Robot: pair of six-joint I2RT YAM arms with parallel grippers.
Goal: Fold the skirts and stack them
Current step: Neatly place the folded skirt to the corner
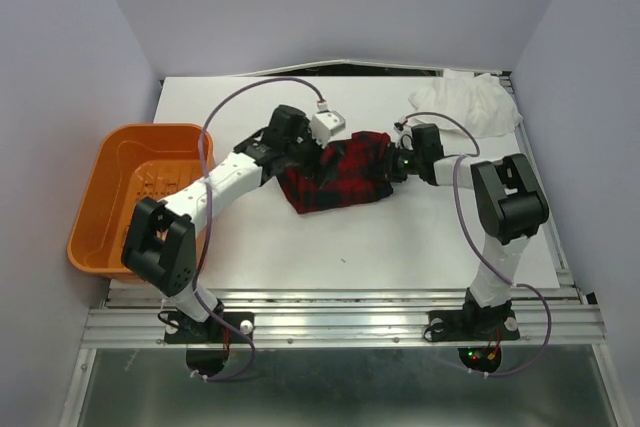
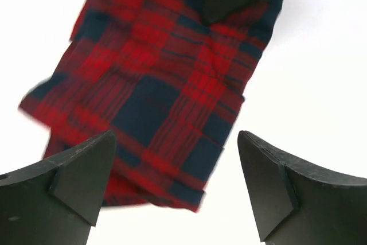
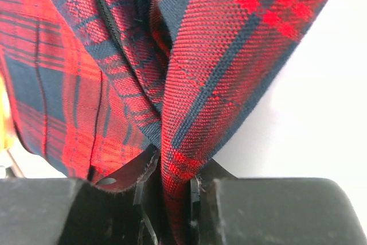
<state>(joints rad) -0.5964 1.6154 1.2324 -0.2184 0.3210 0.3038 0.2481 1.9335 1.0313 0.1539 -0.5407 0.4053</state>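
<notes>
Item: plaid skirt (image 1: 335, 182), red and navy check, woven cloth, one piece.
Place: on the middle of the white table (image 1: 400, 247), below the left gripper, nearer the far half than the arm bases.
Lie: bunched rather than flat, with creases along its length; the broad dark end points toward the near left, and the narrower end is gathered up on the right.
Right gripper (image 3: 175, 199): clamped on the skirt's right end. In the right wrist view a thick fold of plaid runs down between the black fingers (image 3: 275, 210) and is pinched tight there.
Left gripper (image 2: 175, 164): jaws wide apart and holding nothing, held well above the skirt's middle. In the left wrist view the near edge of the plaid lies between and beyond the two fingertips (image 2: 69, 182). They do not touch the cloth.
Basket (image 1: 110, 237): orange plastic with a perforated floor, at the table's left edge beside the left arm, well apart from the skirt.
White cloth (image 1: 470, 102): crumpled heap at the far right corner of the table, behind the right gripper, apart from the skirt.
</notes>
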